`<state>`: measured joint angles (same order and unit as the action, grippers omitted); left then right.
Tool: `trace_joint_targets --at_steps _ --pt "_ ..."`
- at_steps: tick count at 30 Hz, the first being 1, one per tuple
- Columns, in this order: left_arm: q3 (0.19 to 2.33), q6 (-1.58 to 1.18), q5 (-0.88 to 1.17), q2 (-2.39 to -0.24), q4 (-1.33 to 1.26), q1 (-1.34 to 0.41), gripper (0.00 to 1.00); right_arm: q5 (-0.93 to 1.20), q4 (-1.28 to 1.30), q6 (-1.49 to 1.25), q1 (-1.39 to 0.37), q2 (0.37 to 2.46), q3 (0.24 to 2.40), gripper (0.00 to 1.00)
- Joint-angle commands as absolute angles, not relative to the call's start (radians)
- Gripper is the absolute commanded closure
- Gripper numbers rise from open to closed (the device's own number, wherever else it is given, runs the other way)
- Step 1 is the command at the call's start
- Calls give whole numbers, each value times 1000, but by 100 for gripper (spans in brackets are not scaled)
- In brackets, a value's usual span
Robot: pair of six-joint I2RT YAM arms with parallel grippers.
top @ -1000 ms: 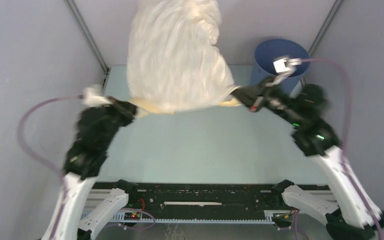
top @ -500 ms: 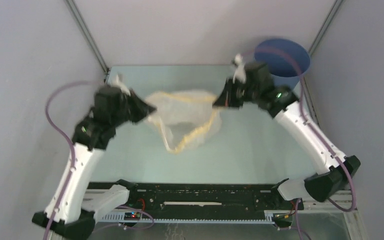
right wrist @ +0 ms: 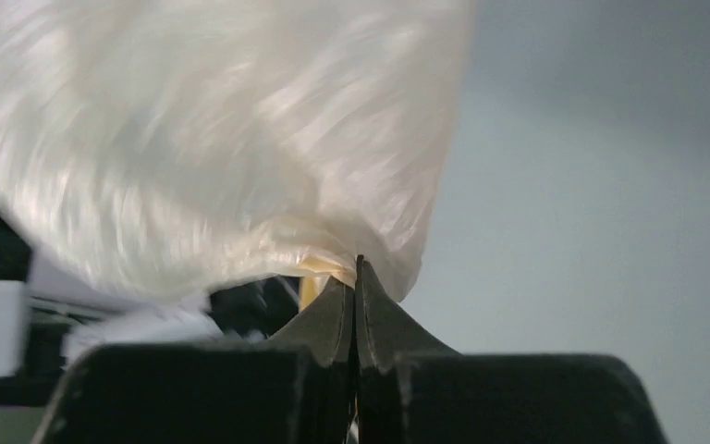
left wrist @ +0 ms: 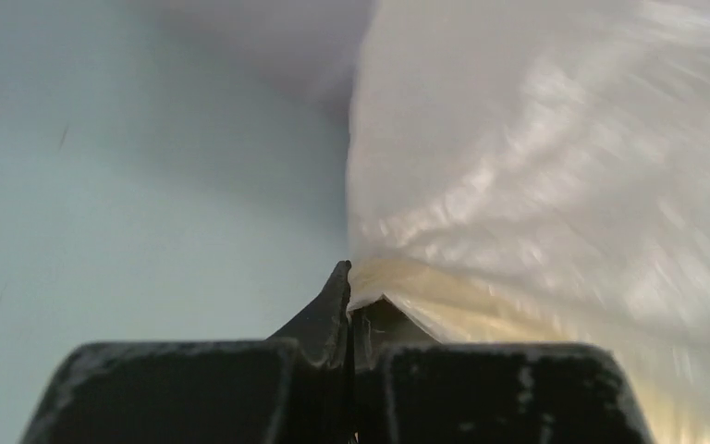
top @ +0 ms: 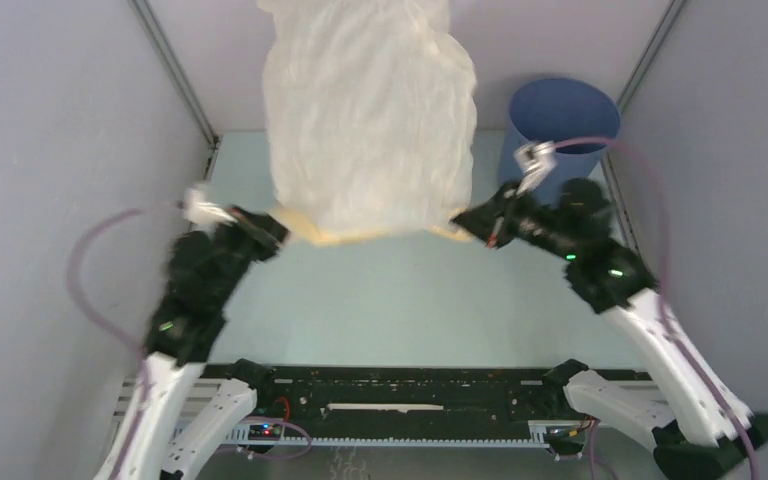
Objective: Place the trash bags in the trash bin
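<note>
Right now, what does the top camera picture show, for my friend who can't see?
A big, puffed-up, pale plastic bag is held above the table by its yellow rim, the left gripper pinching one side, the right gripper the other. A blue bin stands at the far right corner.

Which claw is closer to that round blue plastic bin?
Right. The right gripper is just beside the round blue plastic bin; the left gripper is beyond the pale crinkly plastic bag.

Looking down from above the near edge onto the pale green table [top: 390, 300]; riding close behind the black left gripper [left wrist: 348, 277] and black right gripper [right wrist: 359, 273]; sharing the crinkly translucent yellowish-white plastic bag [top: 370, 110] throughout.
</note>
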<state>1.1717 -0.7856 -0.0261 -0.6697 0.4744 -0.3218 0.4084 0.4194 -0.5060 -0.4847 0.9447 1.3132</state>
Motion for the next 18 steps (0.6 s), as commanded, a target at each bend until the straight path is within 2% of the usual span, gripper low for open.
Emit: trace_joint_targets --at_steps 1,4,6,9,11,16,18 --pt "560 -933 144 -708 483 -313 100 355 412 -543 -609 1045 891 100" --pt "465 -950 191 -653 476 -320 100 222 423 -479 -769 1008 871 100" --pt "544 -902 136 -636 484 -318 100 181 427 -457 -772 1008 918 100" --pt "782 -775 25 -743 479 -314 100 194 444 -427 -660 1130 1075 100" --pt "1033 -691 -11 -887 516 -299 100 225 527 -416 -591 1260 1300 100" --pt "1818 -582 -9 -1209 739 -276 100 197 889 -330 -569 1550 2138 100" --pt "1946 -610 -12 -1204 707 -276 100 193 947 -278 -605 1593 2381 100"
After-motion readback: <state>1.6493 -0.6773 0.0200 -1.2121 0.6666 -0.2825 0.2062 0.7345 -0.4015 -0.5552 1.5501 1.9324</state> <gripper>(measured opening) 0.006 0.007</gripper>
